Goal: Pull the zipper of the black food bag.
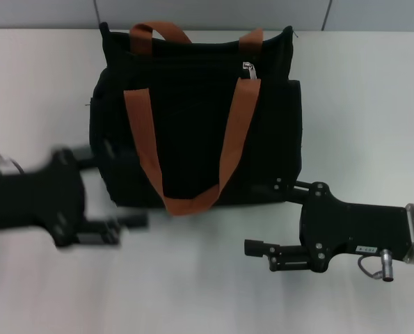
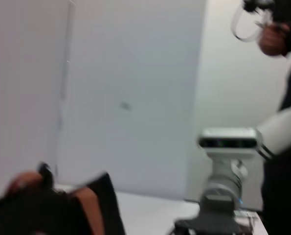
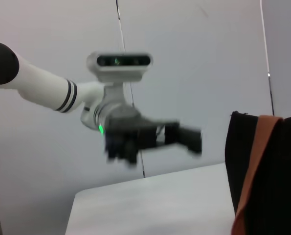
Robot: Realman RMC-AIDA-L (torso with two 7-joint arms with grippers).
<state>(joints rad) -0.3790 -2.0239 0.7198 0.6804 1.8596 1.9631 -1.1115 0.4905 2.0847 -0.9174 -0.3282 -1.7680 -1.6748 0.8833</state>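
Note:
The black food bag (image 1: 193, 125) stands at the table's middle back, one orange-brown strap (image 1: 231, 139) hanging down the front and the other standing up at the back. The small silver zipper pull (image 1: 248, 69) sits on the top edge, right of centre. My left gripper (image 1: 120, 193) is open at the bag's lower left corner and looks motion-blurred. My right gripper (image 1: 262, 214) is open, just off the bag's lower right corner, with its upper finger near the bag's base. The bag's edge also shows in the left wrist view (image 2: 47, 210) and in the right wrist view (image 3: 275, 166). Neither gripper holds anything.
The white table (image 1: 360, 104) spreads around the bag, with a grey wall behind it. The right wrist view shows my left arm's gripper (image 3: 150, 137) across the table. The left wrist view shows my right arm's wrist (image 2: 226, 166) and a person (image 2: 282, 39) at the far side.

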